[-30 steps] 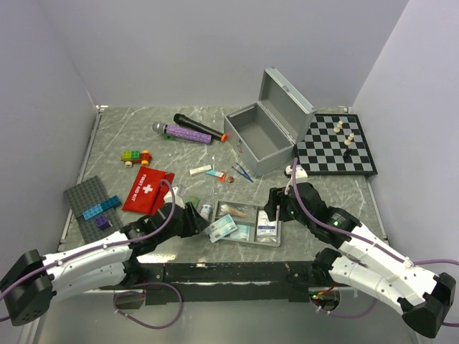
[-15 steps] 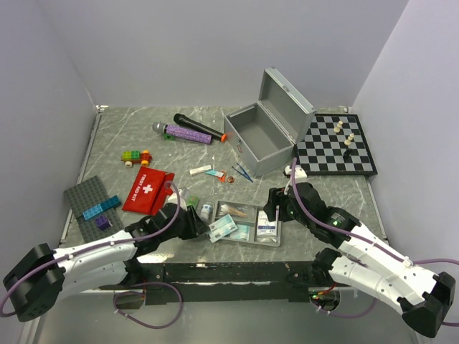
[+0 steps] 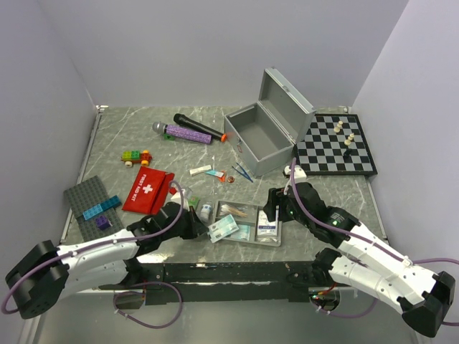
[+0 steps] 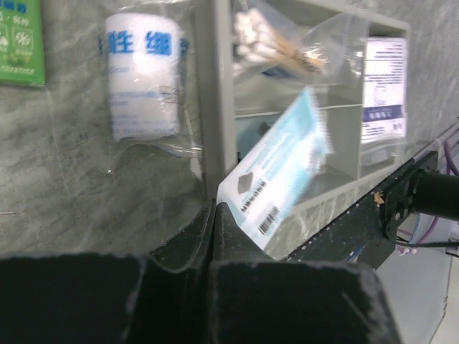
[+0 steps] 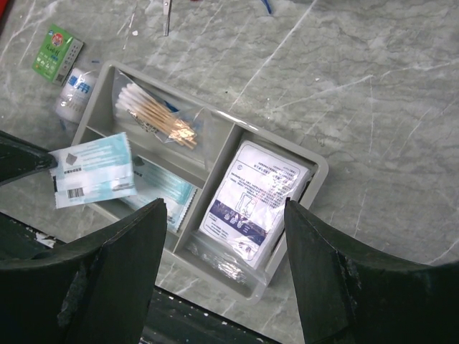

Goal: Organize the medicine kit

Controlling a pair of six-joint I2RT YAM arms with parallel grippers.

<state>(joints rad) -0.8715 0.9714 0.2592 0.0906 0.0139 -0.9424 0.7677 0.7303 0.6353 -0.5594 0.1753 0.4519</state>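
Left end effector, clenched on a corner of a light-blue packet, holds it across the left rim of the grey tray on the tabletop, long axis toward 1 o'clock; the right end effector, released, hovers over the tray's 3 o'clock end.

Grey tray, pale-blue barcoded packet, red white-cross pouch, black-and-white chessboard.

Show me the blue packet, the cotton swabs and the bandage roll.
blue packet (image 4: 287, 161): left wrist view, middle of its face.
cotton swabs (image 5: 154, 111): right wrist view, middle of the bundle.
bandage roll (image 4: 141, 86): left wrist view, on its wrapper.
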